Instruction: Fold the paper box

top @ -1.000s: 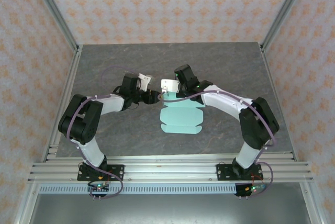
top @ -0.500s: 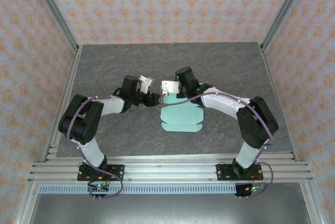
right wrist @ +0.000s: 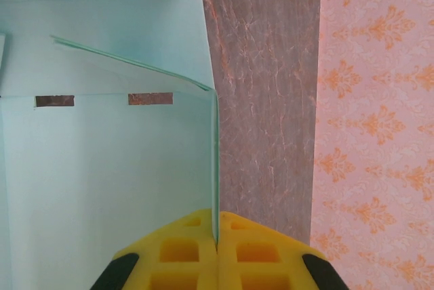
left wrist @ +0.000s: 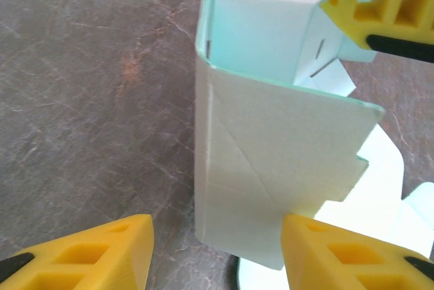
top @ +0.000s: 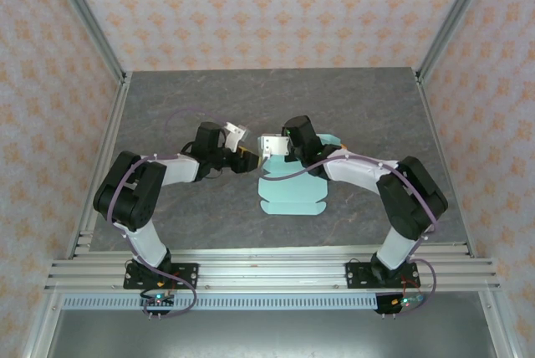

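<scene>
The paper box [top: 292, 195] is a pale mint-blue die-cut sheet lying mid-table, with one side panel folded upright at its far left. My right gripper [top: 272, 147] is shut on the top edge of that upright panel [right wrist: 215, 168]; in the right wrist view the thin card runs straight into the closed yellow jaws [right wrist: 217, 236]. My left gripper [top: 247, 157] is open beside the panel on its left. In the left wrist view the creased panel [left wrist: 271, 134] stands between its yellow fingers [left wrist: 217, 229], its corner touching the right finger. The right gripper's fingers [left wrist: 380, 5] pinch the panel's top.
The grey stone-look table [top: 184, 99] is bounded by metal posts and patterned walls [top: 267, 7]. Both arms bend inward and meet near the middle. The sheet's slots [right wrist: 149, 99] and curved flaps [top: 292, 210] lie flat toward the near side.
The right gripper has shifted slightly right and nearer with the panel, dragging the sheet a little to the right. The left gripper has edged closer to the panel.
</scene>
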`<action>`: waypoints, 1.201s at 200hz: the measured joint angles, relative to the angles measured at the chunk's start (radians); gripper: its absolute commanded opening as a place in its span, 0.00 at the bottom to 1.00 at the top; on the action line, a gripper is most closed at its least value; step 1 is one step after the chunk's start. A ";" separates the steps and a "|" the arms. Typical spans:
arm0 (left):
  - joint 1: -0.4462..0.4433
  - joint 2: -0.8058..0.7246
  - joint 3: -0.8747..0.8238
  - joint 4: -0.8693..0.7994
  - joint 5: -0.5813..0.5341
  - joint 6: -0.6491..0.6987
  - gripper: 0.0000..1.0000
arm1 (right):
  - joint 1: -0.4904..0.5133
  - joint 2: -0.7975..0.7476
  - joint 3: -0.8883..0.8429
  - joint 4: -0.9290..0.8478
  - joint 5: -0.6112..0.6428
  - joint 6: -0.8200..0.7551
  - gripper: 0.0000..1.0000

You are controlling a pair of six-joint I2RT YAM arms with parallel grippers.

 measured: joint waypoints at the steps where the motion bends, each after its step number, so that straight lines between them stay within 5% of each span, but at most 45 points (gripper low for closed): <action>1: -0.001 0.000 0.000 0.000 0.000 0.000 0.52 | 0.000 0.000 0.000 0.001 0.000 0.000 0.00; 145: -0.029 0.029 0.005 0.005 0.047 0.042 0.50 | 0.020 -0.036 -0.097 0.158 0.049 -0.052 0.00; 240: -0.027 -0.176 -0.178 0.122 -0.121 -0.016 0.53 | 0.027 -0.064 -0.127 0.188 0.053 -0.060 0.00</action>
